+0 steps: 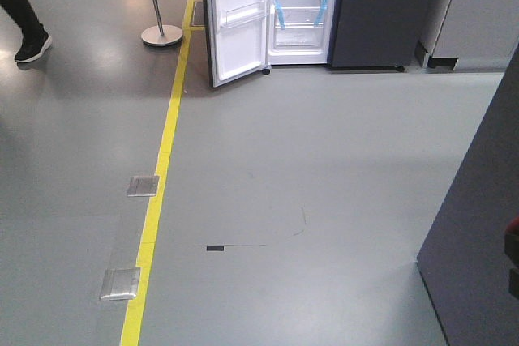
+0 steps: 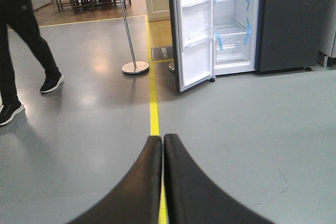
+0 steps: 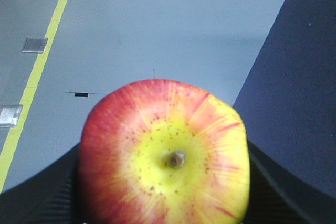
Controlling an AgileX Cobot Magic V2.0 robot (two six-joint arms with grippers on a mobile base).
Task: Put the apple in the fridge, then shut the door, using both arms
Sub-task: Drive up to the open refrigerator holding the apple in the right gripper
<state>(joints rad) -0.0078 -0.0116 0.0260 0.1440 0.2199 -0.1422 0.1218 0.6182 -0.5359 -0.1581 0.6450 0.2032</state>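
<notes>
The apple (image 3: 165, 156) is clamped in the right gripper (image 3: 164, 198), stem end towards the wrist camera, filling the lower half of that view. The left gripper (image 2: 162, 142) is empty, its fingers pressed together. The fridge (image 1: 302, 6) stands well apart at the top centre of the front view, across bare floor (image 1: 324, 184). Its door (image 1: 239, 30) hangs wide open left of the white compartment (someone's legs (image 1: 24, 14) show at far upper left). I'd reckon the right arm lines up with the shelves and the left with the door.
</notes>
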